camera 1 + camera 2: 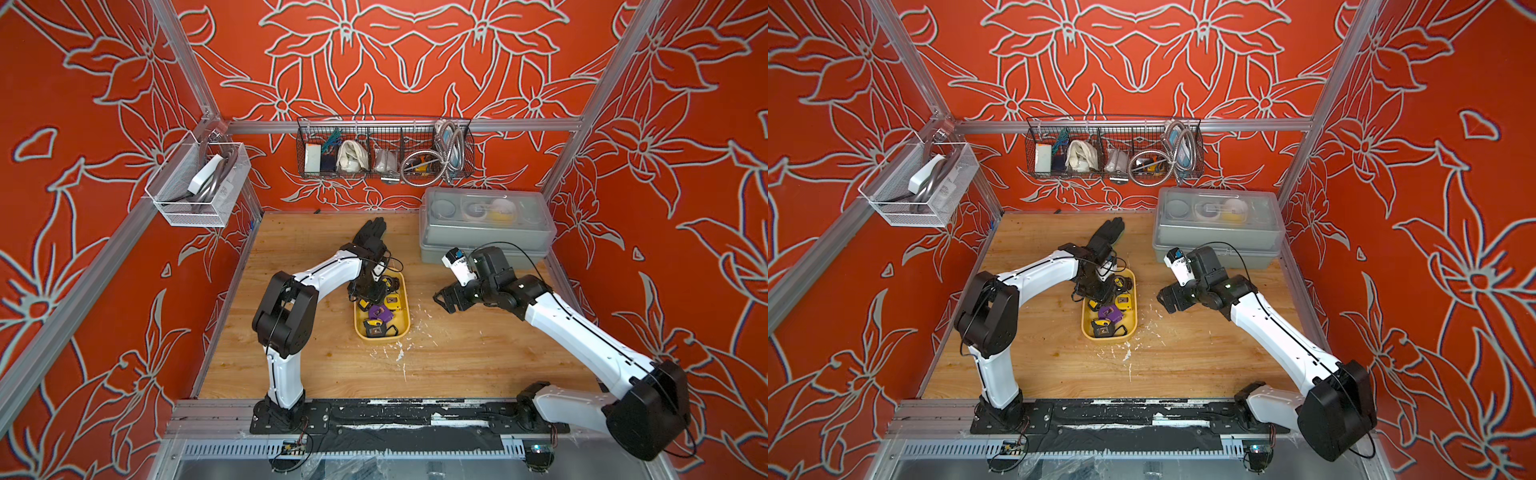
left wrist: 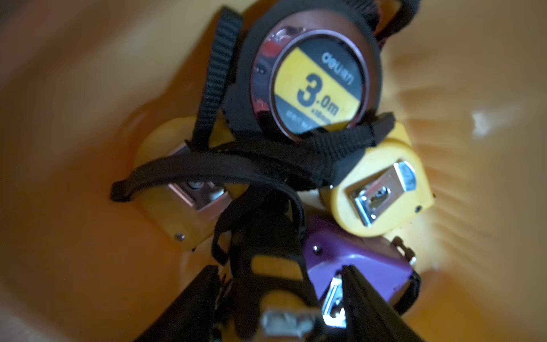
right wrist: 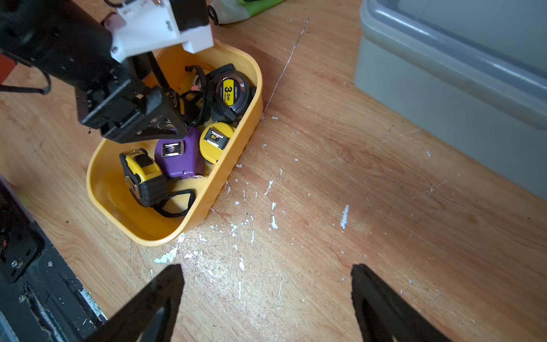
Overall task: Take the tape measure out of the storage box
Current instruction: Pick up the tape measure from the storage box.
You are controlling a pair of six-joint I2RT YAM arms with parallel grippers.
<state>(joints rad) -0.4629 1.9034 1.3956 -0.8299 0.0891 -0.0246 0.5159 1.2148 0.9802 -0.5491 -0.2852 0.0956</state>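
Left wrist view: straddling a black-and-yellow tape measure (image 2: 263, 237) inside the storage box (image 2: 488, 88) with the left claw (image 2: 279, 268), fingers (image 2: 192, 311) standing partway apart, grip impossible to tell. Working at the box's 11 o'clock corner, in the middle of the worktop (image 1: 457, 365), among other tape measures (image 3: 177, 160). Hovering at the box's 3 o'clock with the right claw (image 3: 266, 296), fingers spread wide, holding nothing.

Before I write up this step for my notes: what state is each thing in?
storage box: lidless, upright on the table.
left gripper: down in the box, jaws flanking a black-and-yellow tape measure, grip unclear.
right gripper: open, empty, over the table.
purple tape measure: in the box, clip up.
grey case: lid on.
black glove: lying flat on the table.
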